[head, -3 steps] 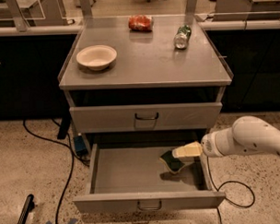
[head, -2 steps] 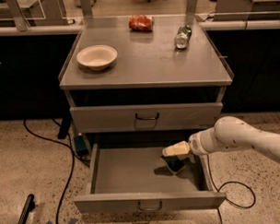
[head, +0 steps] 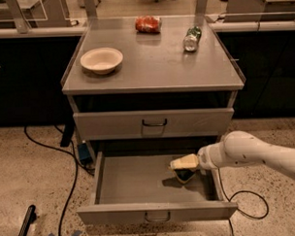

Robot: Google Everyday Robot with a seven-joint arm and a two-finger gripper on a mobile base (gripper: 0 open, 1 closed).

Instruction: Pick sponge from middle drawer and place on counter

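Observation:
The middle drawer (head: 133, 183) is pulled open below the closed top drawer. My gripper (head: 184, 164) reaches in from the right, over the drawer's right half. It is open over the sponge (head: 185, 175), whose dark green layer and yellow foam show just under the pale fingers. The sponge lies on the grey drawer floor and casts a shadow to its left. The counter (head: 155, 61) is the grey top of the cabinet, well above the gripper.
On the counter stand a white bowl (head: 101, 60) at the left, a crushed red can (head: 148, 24) at the back and a green-and-silver can (head: 192, 38) at the back right. The closed top drawer (head: 154, 123) overhangs the open one. Cables (head: 67, 190) lie on the floor.
My gripper has moved left and down inside the drawer. The drawer and the things on the counter have not moved.

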